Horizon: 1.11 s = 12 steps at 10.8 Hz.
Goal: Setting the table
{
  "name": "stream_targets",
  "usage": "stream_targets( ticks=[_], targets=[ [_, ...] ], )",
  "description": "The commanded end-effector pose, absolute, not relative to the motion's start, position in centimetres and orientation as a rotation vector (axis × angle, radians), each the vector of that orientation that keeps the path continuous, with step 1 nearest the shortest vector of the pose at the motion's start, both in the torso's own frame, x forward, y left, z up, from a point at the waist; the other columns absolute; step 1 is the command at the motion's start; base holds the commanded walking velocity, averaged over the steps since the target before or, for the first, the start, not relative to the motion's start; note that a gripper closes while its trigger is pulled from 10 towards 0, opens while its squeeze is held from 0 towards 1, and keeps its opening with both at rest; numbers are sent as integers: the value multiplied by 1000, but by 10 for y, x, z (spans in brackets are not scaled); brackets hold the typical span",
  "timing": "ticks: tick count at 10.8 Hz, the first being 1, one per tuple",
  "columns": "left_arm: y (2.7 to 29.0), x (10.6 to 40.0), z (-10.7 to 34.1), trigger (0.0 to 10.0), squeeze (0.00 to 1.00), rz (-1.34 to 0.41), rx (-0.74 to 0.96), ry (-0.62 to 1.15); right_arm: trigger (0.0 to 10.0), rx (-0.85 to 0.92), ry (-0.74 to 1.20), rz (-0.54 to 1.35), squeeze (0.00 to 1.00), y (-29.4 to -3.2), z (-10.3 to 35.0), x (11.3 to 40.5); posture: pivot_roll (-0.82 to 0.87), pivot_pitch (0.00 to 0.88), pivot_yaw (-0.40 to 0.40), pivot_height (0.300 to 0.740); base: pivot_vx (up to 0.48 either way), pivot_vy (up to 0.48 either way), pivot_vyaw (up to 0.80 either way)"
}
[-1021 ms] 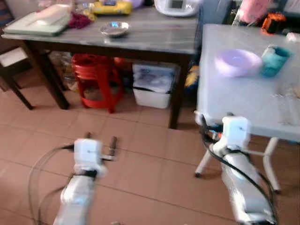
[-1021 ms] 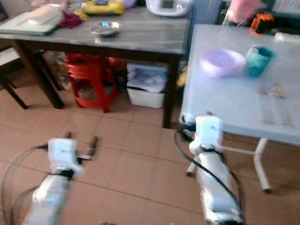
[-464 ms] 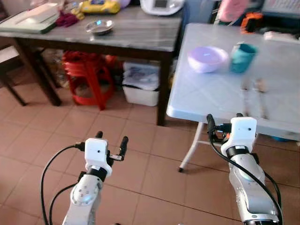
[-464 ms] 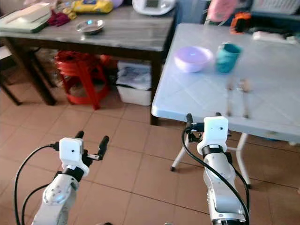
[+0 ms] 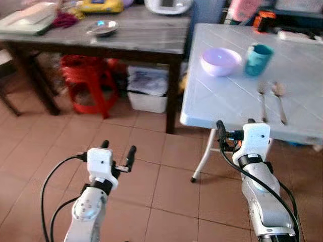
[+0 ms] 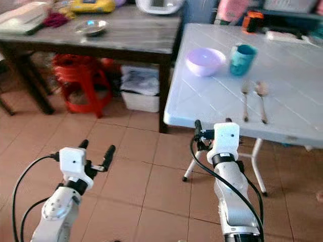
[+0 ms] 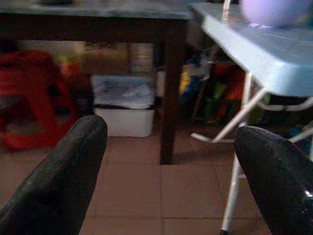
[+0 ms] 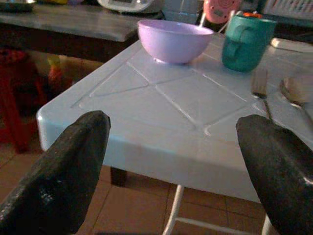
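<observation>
Already on the white folding table sat the setting: a lilac bowl, a teal mug just beside it, and nearer the front edge a fork and spoon lying side by side, handles toward the robot. Bowl looked like thin plastic, so probably light and apt to slide on the smooth top; best taken by pinching the rim. Mug likely stiffer, with a handle facing the right wrist camera; grip across the body or rim. Cutlery was thin, flat and hard, probably slippery; pinch the handle midway, and expect trouble getting a finger under it.

Right gripper hung just short of the table's front edge, slightly above the tabletop level, fingers spread wide, holding nothing. Left gripper hovered over the tiled floor, well apart from the table, also wide and empty.

Behind stood a dark wooden table with a small metal dish, a yellow object and a white appliance, all unclear. Under it were a red plastic stool and a white bin.
</observation>
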<state>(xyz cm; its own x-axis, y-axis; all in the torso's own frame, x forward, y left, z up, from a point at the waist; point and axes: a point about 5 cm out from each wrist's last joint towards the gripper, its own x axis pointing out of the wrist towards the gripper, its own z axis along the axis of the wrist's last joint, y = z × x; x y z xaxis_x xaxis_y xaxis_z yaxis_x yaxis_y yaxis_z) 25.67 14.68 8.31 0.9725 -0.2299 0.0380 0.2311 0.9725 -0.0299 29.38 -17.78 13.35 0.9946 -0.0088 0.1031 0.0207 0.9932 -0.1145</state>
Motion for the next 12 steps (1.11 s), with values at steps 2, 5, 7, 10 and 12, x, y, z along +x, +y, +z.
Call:
stream_targets(
  ticks=[2,5,7,10,12],
  targets=[
    [146,254,87,10000,0,-258,-51,-55,10000,-110,-105,-8,0,-177,134,293,-49,135,23,740,362,0,0],
    [145,257,99,10000,0,-260,-66,-95,10000,-153,-192,4,0,-174,154,293,-47,133,22,740,368,0,0],
    [143,259,105,10000,0,-269,-74,-115,10000,-135,-177,21,0,-167,150,288,-48,133,22,740,427,0,0],
    [143,258,103,10000,0,-278,-75,-101,10000,-128,-160,15,0,-169,148,289,-51,131,22,740,480,0,-402],
    [142,258,102,10000,0,-281,-75,-96,10000,-127,-152,23,0,-168,146,290,-47,128,20,740,480,0,-200]
  ],
)
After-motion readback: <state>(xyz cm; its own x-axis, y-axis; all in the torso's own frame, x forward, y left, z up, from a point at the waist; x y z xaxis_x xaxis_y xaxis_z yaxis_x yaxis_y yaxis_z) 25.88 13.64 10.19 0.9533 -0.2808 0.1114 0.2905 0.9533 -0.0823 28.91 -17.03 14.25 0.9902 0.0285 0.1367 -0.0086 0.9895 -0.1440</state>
